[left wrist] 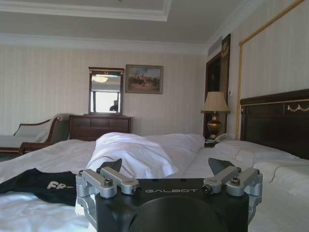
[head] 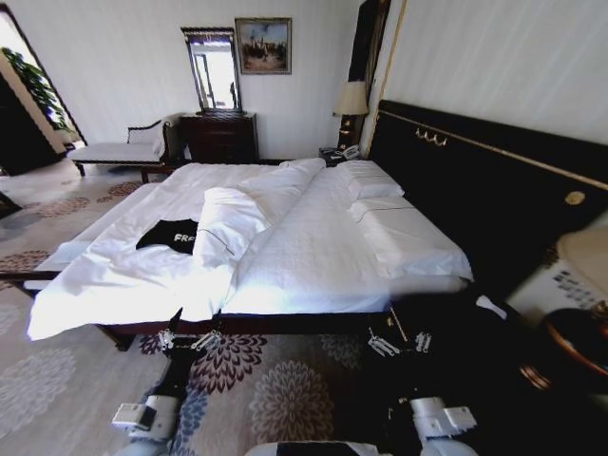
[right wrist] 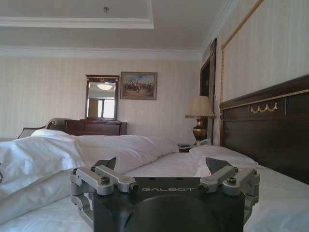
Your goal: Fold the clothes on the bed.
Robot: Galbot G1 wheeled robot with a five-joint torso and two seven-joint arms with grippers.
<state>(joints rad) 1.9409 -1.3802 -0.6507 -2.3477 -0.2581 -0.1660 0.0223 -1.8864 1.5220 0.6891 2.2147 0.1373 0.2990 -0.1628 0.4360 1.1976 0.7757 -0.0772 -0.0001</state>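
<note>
Directly ahead of the robot stands the bed (head: 323, 247), a wide double bed dressed in white, with a dark wooden frame and a tall dark headboard (head: 494, 190) running along its right side in the head view. A rumpled white duvet (head: 142, 271) covers the left half and hangs over the near left corner, with a thick fold of it heaped along the middle of the mattress. White pillows (head: 366, 180) lie against the headboard. Behind the bed, by the far wall, are a dark dresser (head: 220, 138) with a mirror, a framed painting (head: 263, 46), a white-cushioned chaise (head: 119, 150) and a lamp (head: 351, 100). The black T-shirt (head: 171, 235) lies crumpled on the duvet on the left part of the bed, just beside the heaped fold, part of its white lettering visible. Both arms are held low at the near edge of the bed. The left end effector (head: 190, 339) hovers by the overhanging duvet, its fingers spread apart and holding nothing. The right end effector (head: 399, 343) is near the bed frame, well apart from the shirt, fingers likewise spread and empty.
</note>
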